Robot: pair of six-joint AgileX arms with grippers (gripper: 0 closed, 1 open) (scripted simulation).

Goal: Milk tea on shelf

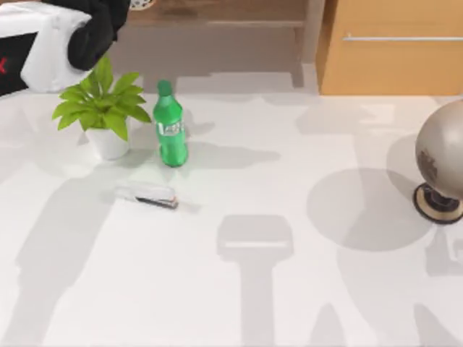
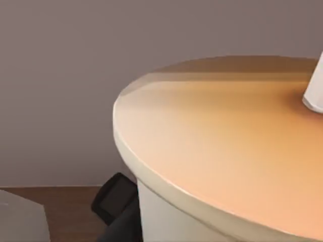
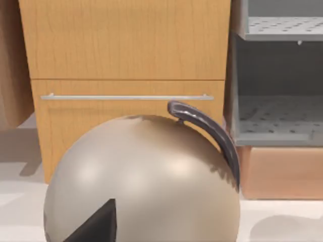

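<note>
The milk tea point(image 2: 227, 146) sits very close in the left wrist view, its peach-beige top wide and round with the white straw point(image 2: 315, 91) rising from it. One dark finger point(image 2: 117, 200) of my left gripper presses against the cup's side below the rim; the other finger is hidden behind the cup. From above, my left arm point(image 1: 79, 36) reaches to the back left over the shelf point(image 1: 217, 14), with the cup's rim point(image 1: 141, 3) just beside it. A brown shelf board point(image 2: 65, 212) lies below the cup. My right arm faces the globe.
On the table's left stand a potted plant point(image 1: 101, 108), a green soda bottle point(image 1: 170, 126) and a stapler point(image 1: 148, 196). A grey-beige globe point(image 1: 443, 163) stands at the right edge. The orange cabinet point(image 1: 391, 50) with a silver handle is at the back right.
</note>
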